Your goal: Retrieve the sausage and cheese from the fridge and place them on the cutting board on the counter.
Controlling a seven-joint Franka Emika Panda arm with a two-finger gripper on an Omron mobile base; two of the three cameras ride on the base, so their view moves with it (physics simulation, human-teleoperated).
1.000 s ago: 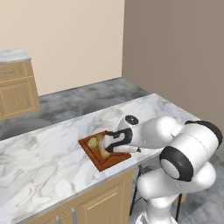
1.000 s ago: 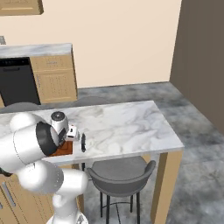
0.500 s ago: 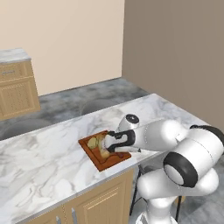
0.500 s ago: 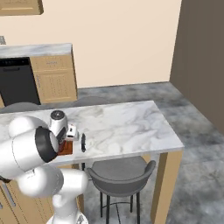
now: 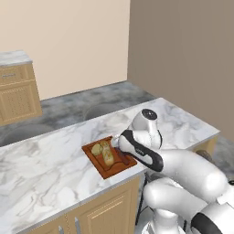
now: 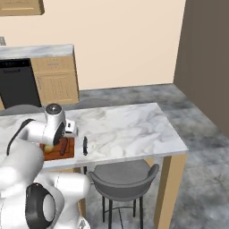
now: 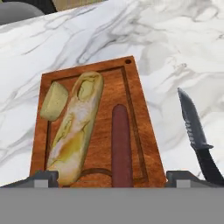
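Note:
The cutting board (image 7: 114,83) lies on the marble counter (image 7: 166,35) near its front edge. On it lie a long loaf of bread and one small chunk of pale yellow cheese (image 7: 78,131), and to their right the dark red sausage (image 7: 121,148). My gripper (image 7: 112,181) hovers low over the board's near end, open, its fingertips (image 7: 43,178) wide on either side of the sausage's end and not touching it. From the base, the hand (image 5: 137,147) covers the board's (image 5: 114,170) right part beside the bread. The sausage (image 6: 64,146) also shows on the board (image 6: 53,154). The fridge is out of view.
A black serrated knife (image 7: 194,131) lies on the counter just right of the board, also visible from the base (image 6: 85,145). A grey stool (image 6: 123,179) stands under the counter's front edge. Wooden cabinets and a black dishwasher (image 6: 18,87) line the far wall.
The jaws have spread wide and let go of the sausage, which now lies free on the board. The arm's elbow has dropped lower.

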